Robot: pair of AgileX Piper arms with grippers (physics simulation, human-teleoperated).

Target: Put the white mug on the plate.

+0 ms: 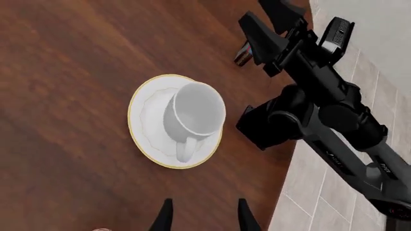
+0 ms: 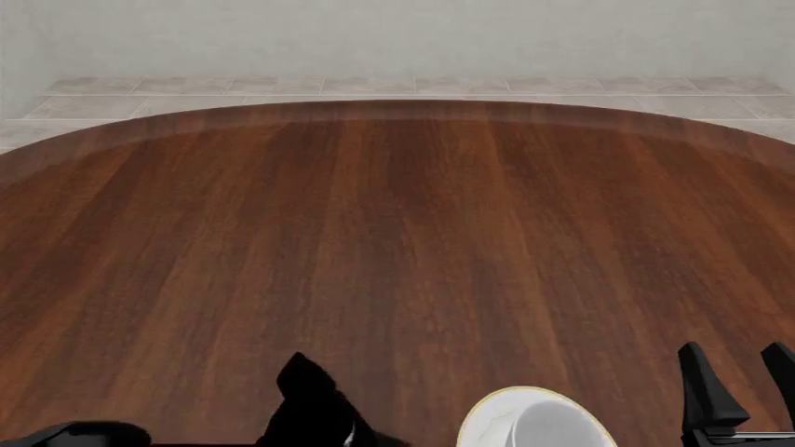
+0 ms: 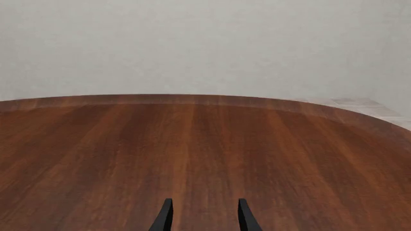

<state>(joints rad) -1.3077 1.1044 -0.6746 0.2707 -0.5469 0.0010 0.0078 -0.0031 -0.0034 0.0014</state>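
Observation:
The white mug (image 1: pixel 192 113) stands upright on the plate (image 1: pixel 140 126), a white plate with a thin gold rim, on the brown wooden table. The mug's handle (image 1: pixel 186 150) lies inside the plate's edge. My left gripper (image 1: pixel 204 217) is open and empty, above the mug and plate and apart from them. In the front view the plate (image 2: pixel 497 421) and mug (image 2: pixel 561 430) are cut off by the near edge, with the left gripper (image 2: pixel 308 386) to their left and the right gripper (image 2: pixel 735 384) to their right. My right gripper (image 3: pixel 204 216) is open and empty over bare wood.
The right arm (image 1: pixel 321 96) crosses the left wrist view beside the plate, over the table's edge. Beyond that edge is a grey tiled floor (image 1: pixel 308 192). The round wooden table (image 2: pixel 397 242) stretches forward to a pale wall (image 2: pixel 397 37).

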